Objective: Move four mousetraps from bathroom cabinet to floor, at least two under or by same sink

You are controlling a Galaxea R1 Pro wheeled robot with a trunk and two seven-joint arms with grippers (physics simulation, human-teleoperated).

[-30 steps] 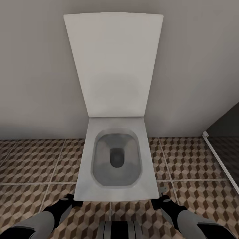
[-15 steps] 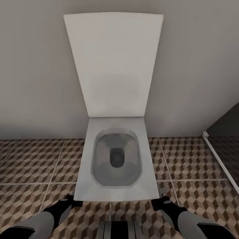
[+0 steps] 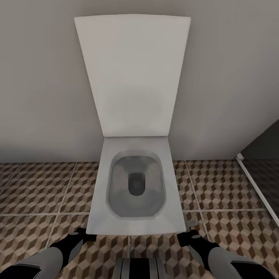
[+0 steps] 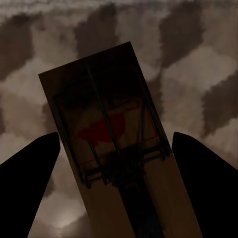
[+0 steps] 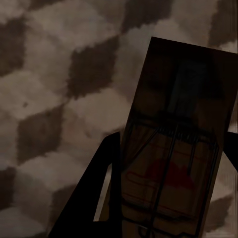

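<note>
Nothing has shifted since earlier: each gripper, left (image 3: 83, 235) and right (image 3: 190, 235), holds a small brown wooden mousetrap (image 4: 116, 144) (image 5: 176, 153) lengthwise between its closed-in fingers, low over the cube-patterned tile floor (image 3: 35, 193), flanking the white toilet (image 3: 135, 186).

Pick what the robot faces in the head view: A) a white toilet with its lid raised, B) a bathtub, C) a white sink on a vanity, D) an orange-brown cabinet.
A: the white toilet stands against the wall, lid up, bowl open.
</note>
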